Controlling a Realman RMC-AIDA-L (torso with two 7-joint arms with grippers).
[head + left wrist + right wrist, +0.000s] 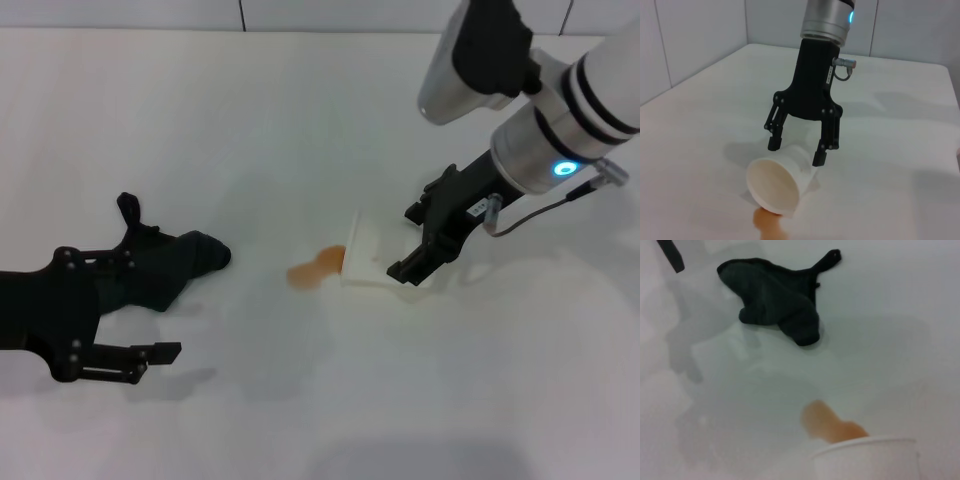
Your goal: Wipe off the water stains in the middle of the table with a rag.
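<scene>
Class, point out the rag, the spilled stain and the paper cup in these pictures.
rag [775, 297]: right wrist view, middle of the dark cloth's body.
stain [312, 268]: head view, centre of the orange-brown blotch.
cup [772, 186]: left wrist view, inner wall just inside its open mouth.

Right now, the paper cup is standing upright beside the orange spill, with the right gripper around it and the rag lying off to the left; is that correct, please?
Not quite: the paper cup lies on its side, mouth toward the orange spill, as the left wrist view shows. The right gripper does straddle it with open jaws, and the rag lies off to the left.
</scene>
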